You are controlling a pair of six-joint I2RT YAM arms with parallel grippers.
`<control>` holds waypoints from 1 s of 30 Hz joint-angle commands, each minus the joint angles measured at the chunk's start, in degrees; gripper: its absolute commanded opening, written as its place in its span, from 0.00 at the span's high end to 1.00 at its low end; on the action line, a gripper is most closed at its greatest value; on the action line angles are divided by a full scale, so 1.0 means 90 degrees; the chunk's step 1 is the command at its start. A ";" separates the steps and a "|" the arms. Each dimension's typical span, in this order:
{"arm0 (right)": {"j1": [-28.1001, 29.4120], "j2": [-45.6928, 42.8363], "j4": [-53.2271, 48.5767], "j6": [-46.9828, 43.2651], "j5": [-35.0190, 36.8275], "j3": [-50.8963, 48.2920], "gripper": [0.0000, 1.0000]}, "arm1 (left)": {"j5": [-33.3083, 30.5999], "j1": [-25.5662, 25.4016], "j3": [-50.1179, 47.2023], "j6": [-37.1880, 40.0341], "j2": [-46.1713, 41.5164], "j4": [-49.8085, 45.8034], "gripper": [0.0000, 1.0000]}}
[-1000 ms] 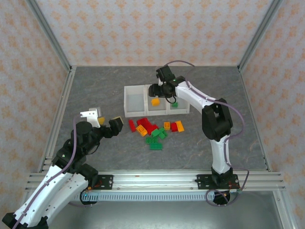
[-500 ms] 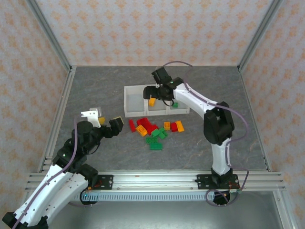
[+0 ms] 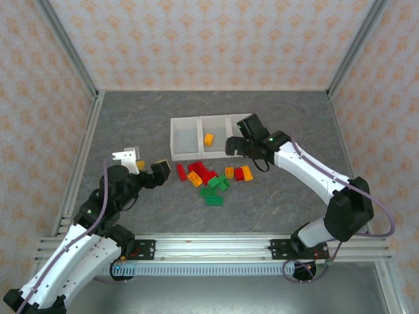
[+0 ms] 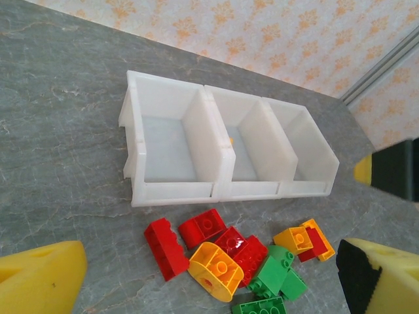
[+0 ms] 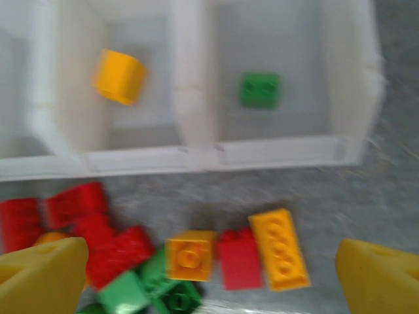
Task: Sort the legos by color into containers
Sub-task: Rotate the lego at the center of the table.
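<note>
Robot test cell, wallpapered walls (image 3: pixel 216 39), aluminium frame rails (image 3: pixel 216 243), grey tabletop (image 3: pixel 131 118)

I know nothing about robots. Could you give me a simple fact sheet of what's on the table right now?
containers: three white bins joined in a row
middle bin: one orange brick
right bin: one green brick
loose pile: red, orange and green bricks on the table, in front of the bins
left gripper: open, holding nothing, left of the pile
right gripper: open, holding nothing, by the right bin's front wall
</note>
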 commanded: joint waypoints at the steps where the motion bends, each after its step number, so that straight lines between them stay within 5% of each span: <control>1: -0.0374 -0.0224 -0.0191 -0.0052 0.0485 -0.0591 0.05 | 0.0118 -0.0048 -0.0048 0.0120 -0.0019 0.0183 0.01; 13: -0.0758 0.0218 0.0212 -0.0274 0.0877 -0.1331 0.08 | 0.0126 -0.0047 -0.0050 0.0125 -0.0044 0.0181 0.01; 30: -0.0470 0.0716 0.0668 -0.0406 0.0067 -0.1507 0.14 | 0.0106 -0.0049 -0.0051 0.0120 -0.0003 0.0181 0.01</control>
